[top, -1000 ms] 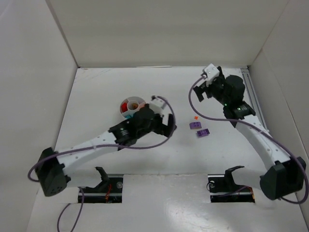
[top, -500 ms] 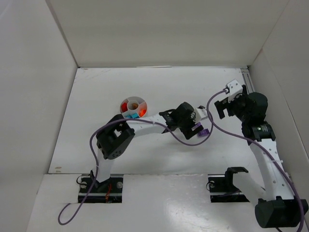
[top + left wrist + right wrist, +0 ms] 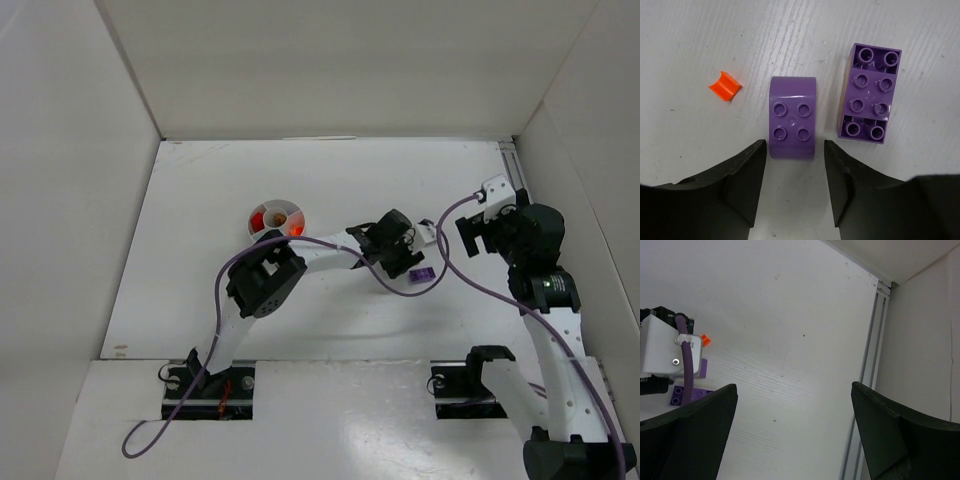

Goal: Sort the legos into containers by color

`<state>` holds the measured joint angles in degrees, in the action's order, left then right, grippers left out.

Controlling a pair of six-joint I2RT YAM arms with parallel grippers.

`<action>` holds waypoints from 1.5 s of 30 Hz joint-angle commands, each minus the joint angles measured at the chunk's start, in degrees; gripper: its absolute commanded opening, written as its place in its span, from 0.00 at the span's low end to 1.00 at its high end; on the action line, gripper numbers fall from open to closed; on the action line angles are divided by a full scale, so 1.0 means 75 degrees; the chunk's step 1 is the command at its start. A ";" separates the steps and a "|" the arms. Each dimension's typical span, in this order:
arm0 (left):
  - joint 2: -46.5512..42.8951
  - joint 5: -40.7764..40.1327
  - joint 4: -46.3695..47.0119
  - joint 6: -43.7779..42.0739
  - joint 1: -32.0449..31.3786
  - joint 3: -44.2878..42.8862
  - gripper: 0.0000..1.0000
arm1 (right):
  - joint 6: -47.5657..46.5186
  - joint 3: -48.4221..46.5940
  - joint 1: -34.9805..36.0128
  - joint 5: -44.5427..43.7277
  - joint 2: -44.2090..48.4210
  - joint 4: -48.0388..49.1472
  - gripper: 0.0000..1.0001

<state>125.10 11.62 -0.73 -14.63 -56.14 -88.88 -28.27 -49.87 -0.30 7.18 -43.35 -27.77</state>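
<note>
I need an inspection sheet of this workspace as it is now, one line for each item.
Surface: white table, lightly marked.
Job's things: curved purple brick and eight-stud purple brick side by side, apart; small orange piece nearby; divided white dish holds red and orange pieces.
Clutter: nothing seen.
Hands: left hand open, straddling the curved brick's end, narrow gaps each side; right hand open, empty.
Cables: purple cable along each arm.
Surroundings: white walls; metal rail at right edge.

Nothing legible

I find no lettering, number, brand or sign to read in any of my views; the studs on the purple bricks (image 3: 792, 117) show no mark I can make out.
</note>
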 commanded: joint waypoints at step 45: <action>-0.4890 0.1497 0.0660 -0.0146 0.3660 0.2909 0.15 | -0.0191 -0.0019 -0.0031 0.0413 -0.0337 0.0316 1.00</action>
<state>91.18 17.72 7.16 -11.86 -32.77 -68.53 -29.10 -49.82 -0.32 7.84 -45.54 -27.83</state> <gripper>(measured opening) 0.333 0.994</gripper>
